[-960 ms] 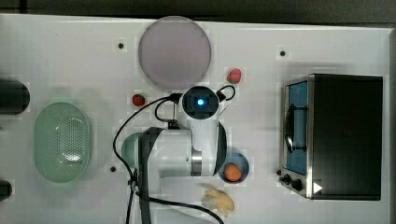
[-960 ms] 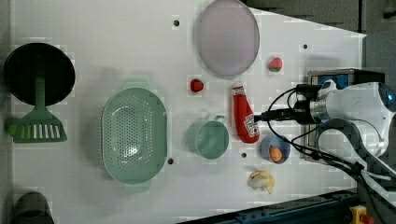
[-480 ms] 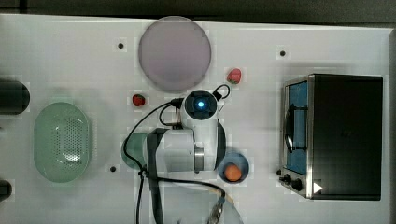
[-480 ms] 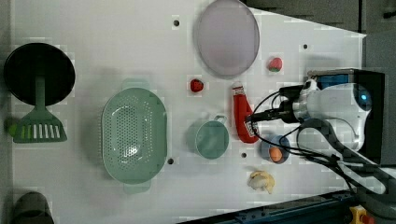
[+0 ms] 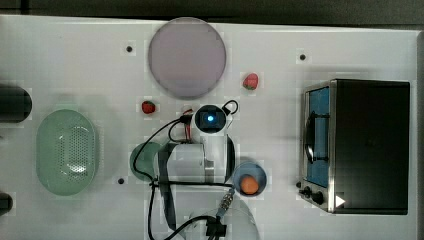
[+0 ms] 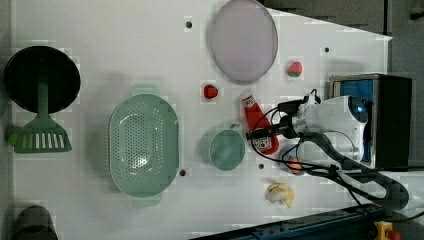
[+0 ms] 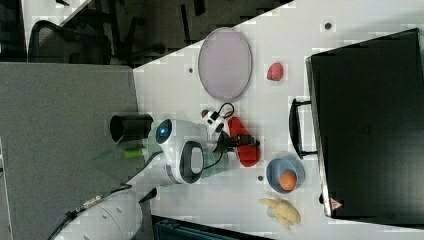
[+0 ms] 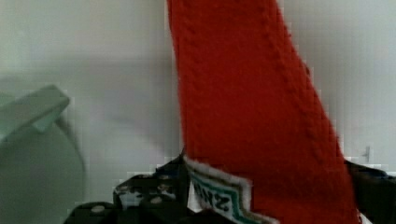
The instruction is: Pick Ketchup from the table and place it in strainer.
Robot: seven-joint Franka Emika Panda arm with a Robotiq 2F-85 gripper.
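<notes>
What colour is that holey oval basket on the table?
The strainer is pale mint green, dotted with small holes; the left view shows it best.

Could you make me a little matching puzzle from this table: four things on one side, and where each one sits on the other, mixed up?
Places are as the left view shows them.

Things:
1. red ketchup bottle with a white cap
2. pale mint-green oval plastic strainer
3. round lilac plate
4. black and silver toaster oven

Places:
A. at the table's right edge
B. left of the round green mug
C. just right of the mug, under the open gripper
D. near the top edge, above the ketchup

Pairs: 1-C, 2-B, 3-D, 4-A
</notes>
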